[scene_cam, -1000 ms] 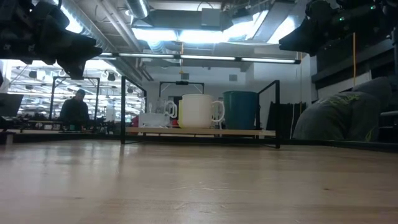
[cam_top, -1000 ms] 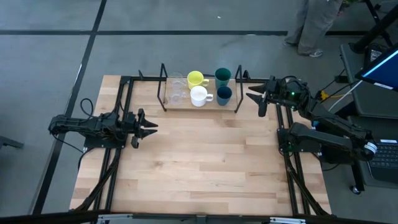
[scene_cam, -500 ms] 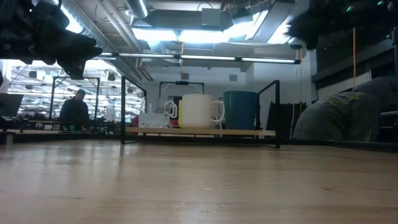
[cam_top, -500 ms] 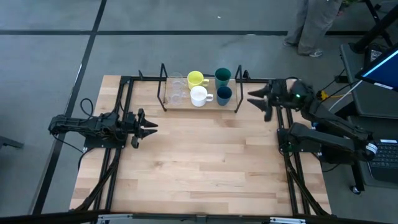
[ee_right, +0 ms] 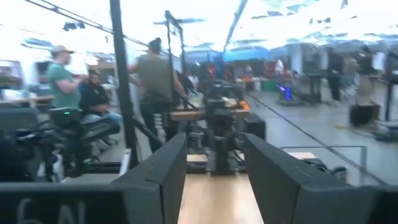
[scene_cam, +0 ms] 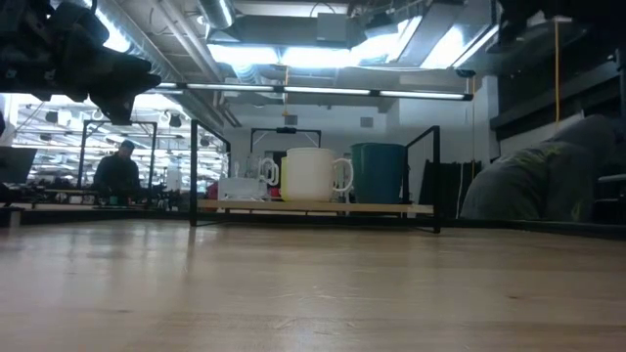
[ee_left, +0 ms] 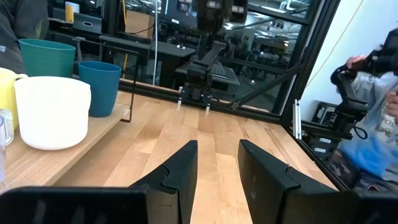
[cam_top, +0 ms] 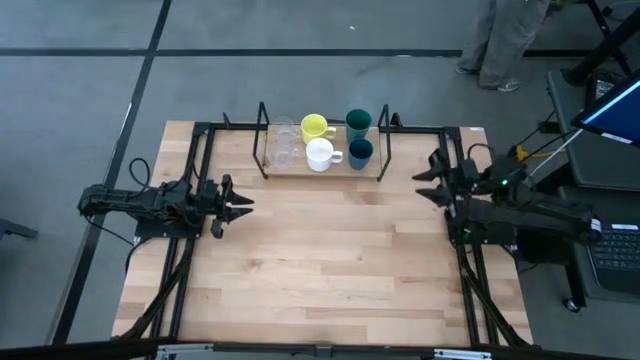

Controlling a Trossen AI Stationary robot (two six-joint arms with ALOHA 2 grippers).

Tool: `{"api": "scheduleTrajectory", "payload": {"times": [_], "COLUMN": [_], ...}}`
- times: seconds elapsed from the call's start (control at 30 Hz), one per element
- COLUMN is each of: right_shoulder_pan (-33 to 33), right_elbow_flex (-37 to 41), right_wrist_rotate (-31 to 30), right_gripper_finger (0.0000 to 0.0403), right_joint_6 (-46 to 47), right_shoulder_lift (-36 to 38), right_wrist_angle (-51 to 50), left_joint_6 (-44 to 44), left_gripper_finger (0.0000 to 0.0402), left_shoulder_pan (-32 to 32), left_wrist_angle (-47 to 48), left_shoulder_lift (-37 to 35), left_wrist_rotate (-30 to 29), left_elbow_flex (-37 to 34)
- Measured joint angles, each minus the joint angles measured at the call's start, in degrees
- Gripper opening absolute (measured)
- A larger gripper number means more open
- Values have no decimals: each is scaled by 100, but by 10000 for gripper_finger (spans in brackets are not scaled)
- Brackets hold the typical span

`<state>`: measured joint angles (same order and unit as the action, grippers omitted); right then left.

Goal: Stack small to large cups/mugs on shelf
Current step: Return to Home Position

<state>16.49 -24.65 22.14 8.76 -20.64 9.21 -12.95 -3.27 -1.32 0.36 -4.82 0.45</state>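
The shelf (cam_top: 338,169) lies along the far edge of your table (cam_top: 330,260), and all six vessels are on it. The two clear glass cups (cam_top: 286,153) stand at its left end, one behind the other. Beside them, the yellow mug (cam_top: 314,127) is at the back and the white mug (cam_top: 319,154) is in front of it. At the right end, the dark green cup (cam_top: 358,122) is at the back with the dark blue cup (cam_top: 360,152) in front. Each stands upright on the board by itself.

Your left pincer (cam_top: 243,204) hovers over the table's left side, pointing toward the middle. Its fingers (ee_left: 184,163) are parted and hold nothing. Your right pincer (cam_top: 423,186) hangs near the table's right edge, a little off the shelf's right end. Its fingers (ee_right: 166,167) are likewise spread and empty.
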Motion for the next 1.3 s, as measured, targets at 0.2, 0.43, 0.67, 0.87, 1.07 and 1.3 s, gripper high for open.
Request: {"api": "scheduleTrajectory", "payload": {"times": [0.2, 0.43, 0.67, 0.87, 1.07, 1.3], "right_shoulder_pan": [-531, -834, -837, -921, -1043, -1115], "right_elbow_flex": [1205, 1874, 1766, 1889, 2234, 2425], "right_wrist_rotate": [-3, -64, -228, -210, -208, -401], "right_gripper_finger": [162, 162, 162, 162, 162, 162], "right_joint_6": [183, 172, 152, 143, -9, -196], "right_shoulder_lift": [384, 909, 935, 1308, 1346, 1404], "right_wrist_angle": [1147, 1238, 1314, 1199, 1255, 923], "left_joint_6": [0, 0, 0, 1, 1, 0], "left_gripper_finger": [110, 110, 110, 110, 110, 110], "left_shoulder_pan": [0, 0, 0, -1, 0, 0], "left_wrist_angle": [0, 0, 0, 0, 0, -1], "left_shoulder_lift": [0, 0, 0, 0, 0, 0], "left_wrist_rotate": [0, 0, 0, 0, 0, -2], "left_elbow_flex": [0, 0, 0, 0, 0, 0]}}
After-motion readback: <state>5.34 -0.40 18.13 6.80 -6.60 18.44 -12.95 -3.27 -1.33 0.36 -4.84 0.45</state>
